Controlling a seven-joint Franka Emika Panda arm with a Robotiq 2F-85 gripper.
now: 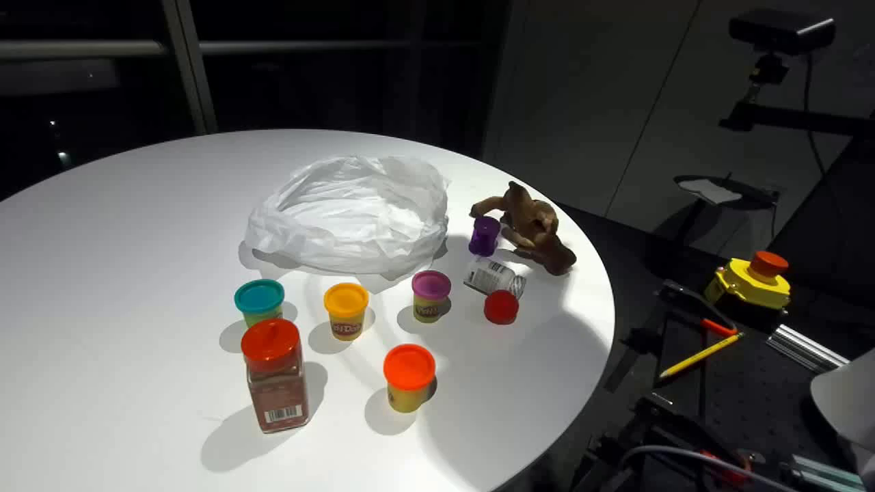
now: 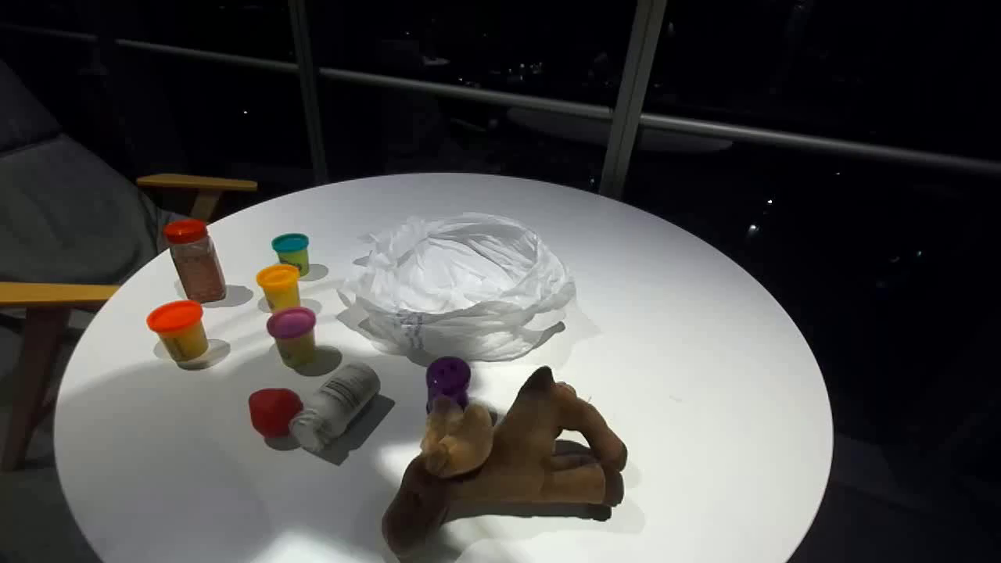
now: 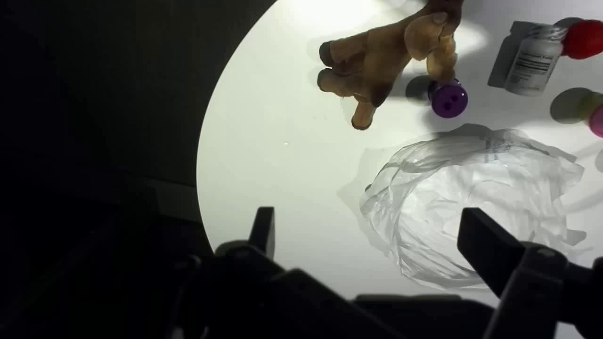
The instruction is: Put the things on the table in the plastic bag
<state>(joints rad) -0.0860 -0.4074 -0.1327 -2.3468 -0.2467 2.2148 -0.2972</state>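
In an exterior view, the plastic bag [image 1: 342, 212] is set on the table [image 1: 123, 287] behind four tubs [image 1: 346, 311] and a jar [image 1: 277, 396]; to the bag's right a toy [image 1: 528, 217] is laid, an item [image 1: 485, 236] stood between; before that item a bottle [image 1: 493, 277] is laid.

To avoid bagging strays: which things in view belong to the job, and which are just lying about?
Job: plastic bag, teal-lidded tub, orange-lidded tub, purple-lidded tub, red-lidded tub, tall jar, brown toy, purple object, white bottle, red object.
Lying about: red-topped yellow box, pencil.
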